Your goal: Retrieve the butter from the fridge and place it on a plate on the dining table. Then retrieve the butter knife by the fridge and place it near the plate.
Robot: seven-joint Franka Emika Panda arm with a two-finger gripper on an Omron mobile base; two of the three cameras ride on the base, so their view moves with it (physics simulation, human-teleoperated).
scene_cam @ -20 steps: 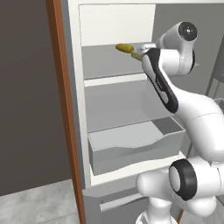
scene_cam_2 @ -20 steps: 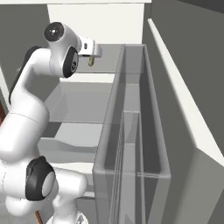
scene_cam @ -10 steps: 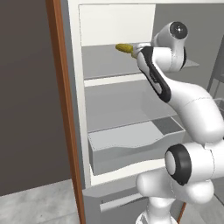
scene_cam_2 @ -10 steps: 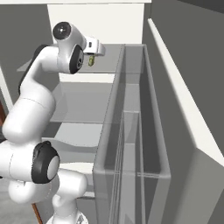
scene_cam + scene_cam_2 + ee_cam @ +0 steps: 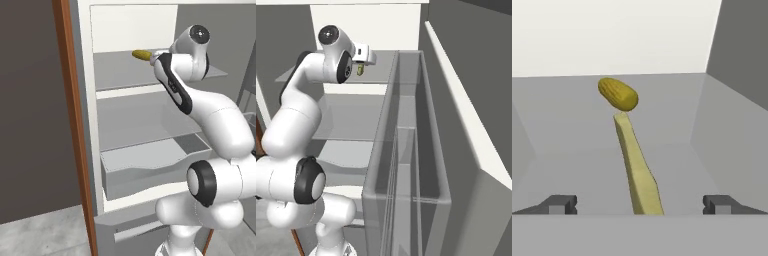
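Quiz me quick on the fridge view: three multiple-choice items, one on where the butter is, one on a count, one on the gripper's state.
1. Where is the butter?
A. On the top fridge shelf, between the open fingers
B. In the drawer
C. On the floor

2. How many things lie on that shelf?
A. One
B. Two
C. Four

3. The gripper is:
A. Shut on the butter
B. Shut on nothing
C. Open

Answers:
1 A, the hand view shows the stick running from between the fingertips across the grey shelf.
2 B, the butter and a yellow corn cob just beyond it.
3 C, both tips stand far apart, clear of the stick.
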